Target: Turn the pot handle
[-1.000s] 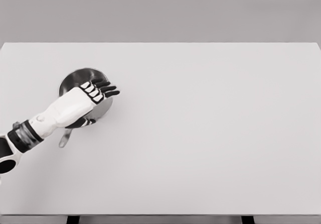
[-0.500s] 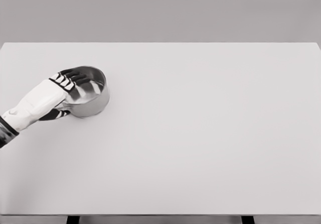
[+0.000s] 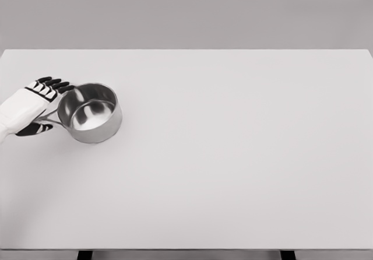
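A shiny steel pot point(image 3: 90, 113) stands upright on the left side of the white table point(image 3: 233, 155). Its thin handle point(image 3: 50, 119) points left. My left hand point(image 3: 51, 105) comes in from the left edge and lies just left of the pot. The black-tipped fingers point(image 3: 53, 84) stretch out toward the pot's rim and the thumb point(image 3: 36, 129) sits below the handle, so the handle runs between thumb and fingers. The fingers are spread, not curled around it. The right arm is not in view.
The table's left edge is close to the hand. Its far edge point(image 3: 186, 50) runs behind the pot.
The left hand drew back leftward from over the pot. The handle swung from pointing toward the front to pointing left, and the pot slid a little to the left.
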Tool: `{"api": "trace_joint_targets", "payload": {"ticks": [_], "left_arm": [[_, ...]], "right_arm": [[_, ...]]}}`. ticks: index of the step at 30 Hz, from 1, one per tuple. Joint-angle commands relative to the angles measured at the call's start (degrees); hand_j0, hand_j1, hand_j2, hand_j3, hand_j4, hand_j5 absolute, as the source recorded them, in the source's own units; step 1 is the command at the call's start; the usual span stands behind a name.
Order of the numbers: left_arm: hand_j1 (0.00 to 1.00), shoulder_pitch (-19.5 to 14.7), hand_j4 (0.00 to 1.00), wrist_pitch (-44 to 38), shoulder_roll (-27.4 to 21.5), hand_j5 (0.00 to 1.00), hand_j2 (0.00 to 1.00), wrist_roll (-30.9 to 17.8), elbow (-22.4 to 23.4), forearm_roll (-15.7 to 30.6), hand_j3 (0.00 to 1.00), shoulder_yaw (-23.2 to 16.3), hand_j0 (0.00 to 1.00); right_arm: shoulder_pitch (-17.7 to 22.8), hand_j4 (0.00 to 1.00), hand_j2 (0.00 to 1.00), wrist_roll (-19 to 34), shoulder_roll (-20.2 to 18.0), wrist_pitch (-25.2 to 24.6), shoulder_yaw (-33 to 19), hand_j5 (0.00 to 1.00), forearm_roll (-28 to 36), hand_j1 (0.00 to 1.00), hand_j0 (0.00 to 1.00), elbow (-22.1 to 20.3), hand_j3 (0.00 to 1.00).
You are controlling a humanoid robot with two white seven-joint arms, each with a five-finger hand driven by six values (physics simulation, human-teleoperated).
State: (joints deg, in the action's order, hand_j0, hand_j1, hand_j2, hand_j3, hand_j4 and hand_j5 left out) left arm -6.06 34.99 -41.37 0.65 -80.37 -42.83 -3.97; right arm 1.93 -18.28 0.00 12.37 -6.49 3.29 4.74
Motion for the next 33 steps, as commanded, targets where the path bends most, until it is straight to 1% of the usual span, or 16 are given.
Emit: {"api": "trace_joint_targets", "payload": {"ticks": [1,3,4,6,7,9,12,15,20,23,33], "left_arm": [[1.00,0.0,1.00,0.0,-0.5,1.00,1.00,0.1,0.4,0.4,1.00,1.1,1.00],[1.00,-0.2,1.00,0.0,-0.6,1.00,1.00,0.1,1.8,0.4,1.00,2.3,1.00],[1.00,-0.4,1.00,0.0,-0.6,1.00,1.00,0.1,2.3,0.4,1.00,2.3,1.00],[1.00,-0.4,1.00,0.0,-0.9,1.00,1.00,0.1,2.4,0.4,1.00,2.4,1.00],[1.00,-0.4,1.00,0.0,-1.8,1.00,1.00,0.1,2.4,0.5,1.00,2.5,1.00],[1.00,-0.4,1.00,0.0,-2.1,1.00,1.00,0.1,4.0,0.5,1.00,4.3,1.00],[1.00,-1.0,1.00,0.0,-2.7,1.00,1.00,0.0,5.1,0.4,1.00,4.3,1.00],[1.00,-2.8,1.00,0.0,-2.4,1.00,1.00,0.0,7.8,0.3,1.00,4.2,1.00],[1.00,-4.2,1.00,0.0,-1.8,1.00,1.00,-0.2,8.0,-0.7,1.00,3.9,1.00],[1.00,-7.0,1.00,0.0,-0.6,1.00,1.00,-0.2,11.8,-2.3,1.00,3.0,1.00],[1.00,-7.6,1.00,0.0,-0.4,1.00,1.00,-0.2,11.9,-2.3,1.00,3.0,1.00]], "right_arm": [[0.0,1.00,1.00,0.0,0.0,0.0,0.0,1.00,0.1,1.00,1.00,0.0,1.00],[0.0,1.00,1.00,0.0,0.0,0.0,0.0,1.00,0.1,1.00,1.00,0.0,1.00],[0.1,1.00,1.00,0.0,0.0,0.0,0.0,1.00,0.1,1.00,1.00,0.0,1.00],[0.0,1.00,1.00,0.0,0.0,0.0,0.0,1.00,0.1,1.00,1.00,0.0,1.00],[0.0,1.00,1.00,0.0,0.0,0.0,0.0,1.00,0.1,1.00,1.00,0.0,1.00],[0.1,1.00,1.00,0.0,0.0,0.0,0.0,1.00,0.1,1.00,1.00,0.0,1.00],[0.0,1.00,1.00,0.0,0.0,0.0,0.0,1.00,0.1,1.00,1.00,0.0,1.00],[0.0,1.00,1.00,0.0,0.0,0.0,0.0,1.00,0.1,1.00,1.00,0.0,1.00],[0.1,1.00,1.00,0.0,0.0,0.0,0.0,1.00,0.1,1.00,1.00,0.0,1.00],[0.0,1.00,1.00,0.0,0.0,0.0,0.0,1.00,0.1,1.00,1.00,0.0,1.00],[0.0,1.00,1.00,0.0,0.0,0.0,0.0,1.00,0.1,1.00,1.00,0.0,1.00]]}}
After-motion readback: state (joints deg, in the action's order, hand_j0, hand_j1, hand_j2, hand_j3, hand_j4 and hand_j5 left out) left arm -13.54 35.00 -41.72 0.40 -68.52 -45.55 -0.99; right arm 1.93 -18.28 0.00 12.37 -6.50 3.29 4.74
